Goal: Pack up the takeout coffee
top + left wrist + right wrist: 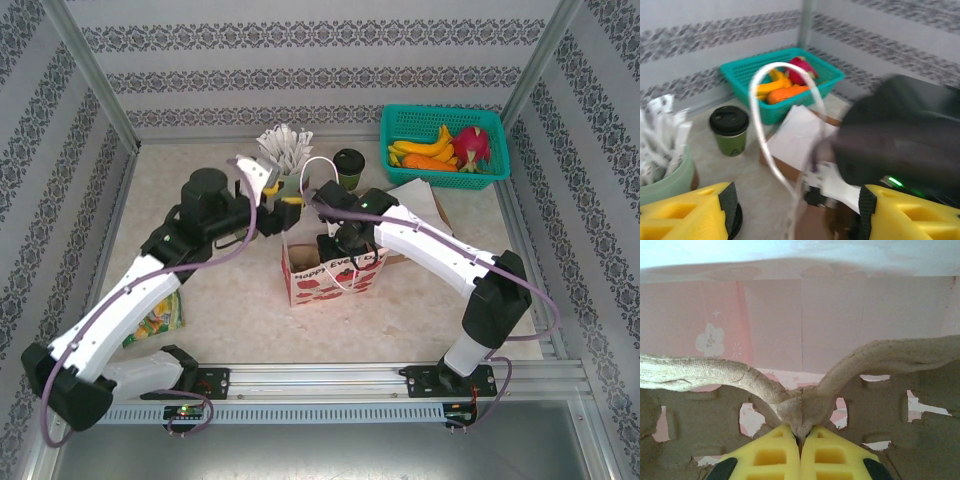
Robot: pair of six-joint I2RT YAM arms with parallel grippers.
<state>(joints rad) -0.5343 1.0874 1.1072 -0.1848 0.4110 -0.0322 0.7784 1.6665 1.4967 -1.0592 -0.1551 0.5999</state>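
The takeout coffee (349, 165) (730, 131), a green-banded cup with a black lid, stands on the table behind the apple-print paper bag (335, 282). My left gripper (277, 196) (797, 205) is open beside the bag's left rim. Its yellow fingers (690, 212) are wide apart, and the bag's white handle loop (771, 145) rises loose between them. My right gripper (335, 236) (801, 432) reaches down into the bag. It is shut on the centre ridge of a brown pulp cup carrier (875, 360), with the bag's pink inner wall (800, 315) behind.
A mint-green cup of white paper-wrapped sticks (283, 150) (662, 172) stands left of the coffee. A teal basket (440, 112) (740, 72) of fruit sits at the back right. White paper on cardboard (415, 192) lies before it. A green packet (160, 318) lies under the left arm.
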